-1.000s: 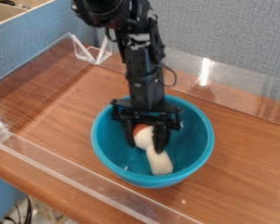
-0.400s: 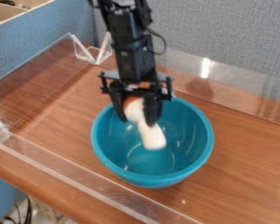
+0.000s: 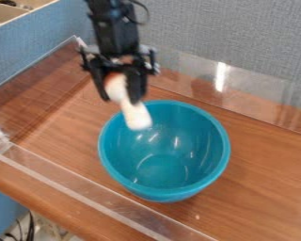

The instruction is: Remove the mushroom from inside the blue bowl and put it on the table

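Note:
My gripper (image 3: 120,87) hangs above the far left rim of the blue bowl (image 3: 166,151), shut on the mushroom (image 3: 133,109). The mushroom's cap is pinched between the black fingers (image 3: 140,83), and its cream-white stem slants down to the right, its tip just over the bowl's rim. The glossy turquoise bowl stands on the reddish-brown table (image 3: 65,113) with nothing showing inside it. The black arm rises from the gripper to the top edge of the picture.
Low clear acrylic walls (image 3: 65,188) border the table at the front, left and back. A pale blue box (image 3: 27,47) stands beyond the left wall. Bare wood lies left of the bowl, and a grey-blue panel closes the back.
The gripper has risen out of the bowl with the mushroom and moved left and away, from deep inside the bowl to above its far left rim.

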